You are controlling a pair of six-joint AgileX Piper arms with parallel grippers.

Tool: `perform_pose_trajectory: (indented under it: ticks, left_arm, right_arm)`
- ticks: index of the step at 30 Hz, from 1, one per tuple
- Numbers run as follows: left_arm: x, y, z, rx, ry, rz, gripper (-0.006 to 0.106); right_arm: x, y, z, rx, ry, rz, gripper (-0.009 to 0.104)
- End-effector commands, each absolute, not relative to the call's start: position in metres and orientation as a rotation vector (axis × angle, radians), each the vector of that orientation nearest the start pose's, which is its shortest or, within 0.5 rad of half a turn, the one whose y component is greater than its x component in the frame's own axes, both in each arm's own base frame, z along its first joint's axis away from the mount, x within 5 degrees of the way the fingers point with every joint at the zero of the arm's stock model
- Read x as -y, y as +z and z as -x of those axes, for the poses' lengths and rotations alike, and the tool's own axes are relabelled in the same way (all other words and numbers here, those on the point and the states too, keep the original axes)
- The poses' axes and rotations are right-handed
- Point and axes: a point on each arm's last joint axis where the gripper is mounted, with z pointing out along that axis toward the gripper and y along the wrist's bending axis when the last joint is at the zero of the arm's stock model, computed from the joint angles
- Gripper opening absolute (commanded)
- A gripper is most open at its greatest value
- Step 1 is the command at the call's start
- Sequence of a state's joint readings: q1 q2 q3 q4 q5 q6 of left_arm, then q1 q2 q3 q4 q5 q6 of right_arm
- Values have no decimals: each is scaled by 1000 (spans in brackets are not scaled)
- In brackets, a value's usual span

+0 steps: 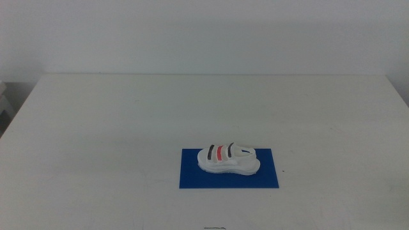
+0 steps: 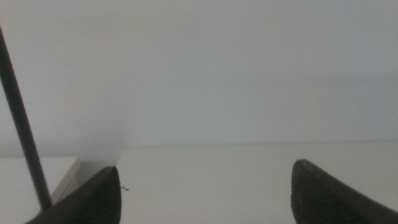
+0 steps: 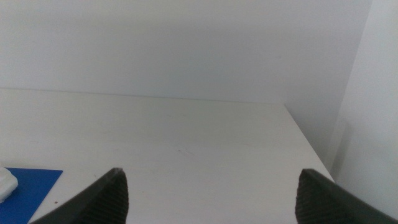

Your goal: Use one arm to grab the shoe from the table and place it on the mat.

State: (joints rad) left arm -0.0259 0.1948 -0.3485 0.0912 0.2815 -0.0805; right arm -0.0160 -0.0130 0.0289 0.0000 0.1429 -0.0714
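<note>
Soft, even, bright light washes the plain white rectangular counter (image 1: 128, 128), nearly merging it with the wall. Shadows are faint. Both wrist views look hazy, their dark fingers (image 2: 87, 199) blurred at close range.

White rectangular table (image 1: 128, 128), plain top, fills most of the middle view; its far edge meets a pale wall. Blue mat (image 1: 198, 179) lies flat on the table toward the near edge, a little right of centre, long side running left–right. The right wrist view shows one corner of the mat (image 3: 31, 186) on the same white surface, with the table's edge alongside a wall.
</note>
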Motion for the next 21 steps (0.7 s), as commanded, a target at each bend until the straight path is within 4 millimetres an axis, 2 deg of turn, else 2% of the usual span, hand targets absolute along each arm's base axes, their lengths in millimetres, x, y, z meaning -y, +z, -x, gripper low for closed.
perform_pose_trajectory:
  ticks: [1, 5, 8, 16, 21]
  left_arm:
    - [1, 290, -52, -1414, -16, -16, 94]
    - [1, 244, -49, -1410, -62, 16, 94]
    - [1, 221, -51, -1457, -100, 51, 94]
    - [2, 202, -55, -1519, -111, 64, 94]
    - [2, 200, -55, -1541, -108, 63, 94]
  right_arm:
    - [1, 206, -54, -1526, -80, 54, 94]
    - [1, 206, -54, -1526, -80, 54, 94]
    - [1, 206, -54, -1526, -80, 54, 94]
    - [1, 206, -54, -1526, -80, 54, 94]
    - [1, 206, -54, -1526, -80, 54, 94]
